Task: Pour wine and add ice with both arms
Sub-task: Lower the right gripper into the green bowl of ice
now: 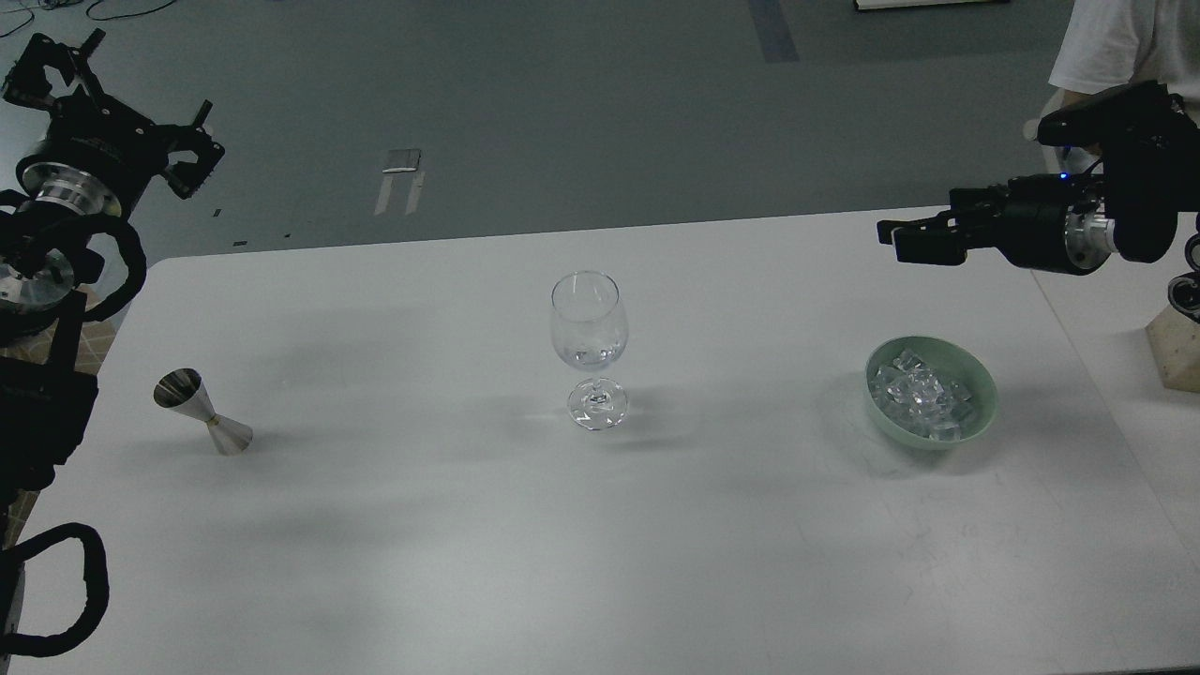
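Observation:
A clear wine glass (589, 323) stands upright at the table's middle, its bowl empty. A steel jigger (202, 412) stands at the left. A green bowl (982, 380) at the right holds a heap of clear ice (921, 396). My left gripper (148, 75) is open and empty, raised beyond the table's far left corner, well away from the jigger. My right gripper (905, 239) points left above the table, behind the bowl; its fingers look slightly apart and hold nothing.
The white table (469, 544) ends some way behind the glass's far side. A second table (1116, 309) adjoins on the right with a beige block (1183, 342) on it. A person in a white shirt (1116, 37) stands at the back right.

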You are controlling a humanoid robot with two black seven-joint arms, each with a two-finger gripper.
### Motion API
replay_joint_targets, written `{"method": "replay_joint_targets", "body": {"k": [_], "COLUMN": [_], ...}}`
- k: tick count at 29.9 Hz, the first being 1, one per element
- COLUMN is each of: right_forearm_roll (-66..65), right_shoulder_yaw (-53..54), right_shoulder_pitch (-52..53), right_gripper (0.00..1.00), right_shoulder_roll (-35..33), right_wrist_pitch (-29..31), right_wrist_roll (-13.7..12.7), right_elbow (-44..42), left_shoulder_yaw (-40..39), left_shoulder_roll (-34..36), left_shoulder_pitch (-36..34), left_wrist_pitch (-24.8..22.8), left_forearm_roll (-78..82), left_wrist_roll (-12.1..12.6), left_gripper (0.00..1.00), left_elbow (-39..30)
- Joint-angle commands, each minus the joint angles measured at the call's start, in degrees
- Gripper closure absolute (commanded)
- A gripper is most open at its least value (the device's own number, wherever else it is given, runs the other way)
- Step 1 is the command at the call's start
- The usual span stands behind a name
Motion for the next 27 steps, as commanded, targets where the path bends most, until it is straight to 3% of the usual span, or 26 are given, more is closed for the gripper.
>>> {"method": "replay_joint_targets", "body": {"k": [1,7,17,27], "right_forearm_roll": [-0.25,-0.08,0.01,0.1], "right_shoulder_yaw": [-0.04,0.05,0.14,0.14], "right_shoulder_pitch": [-1.74,-2.89,-7.81,-8.95], "right_gripper": [0.0,0.07,0.05,0.11], "right_shoulder_roll": [-0.93,-3.92,-8.66,-14.65], "right_wrist_pitch": [0.13,-0.05,0.48,2.24], "right_wrist_roll": [-0.06,0.03,-1.64,-1.55], "right_elbow": [2.01,4.3,10.62,17.13], "left_shoulder_yaw": [0.2,0.11,0.29,0.29], "left_shoulder_roll": [0.0,-0.69,-1.93,-2.02], "left_shoulder_pitch": [0.15,0.24,1.2,1.29], "left_wrist_pitch": [-0.24,-0.33,-0.33,-0.33], "left_forearm_roll": [-0.5,-0.5,-0.5,-0.5], "left_wrist_roll": [-0.07,-0.07,-0.07,-0.16], "left_gripper": [0.01,0.01,0.01,0.01], "left_elbow": [-0.66,-0.83,-2.33,-2.33]}}
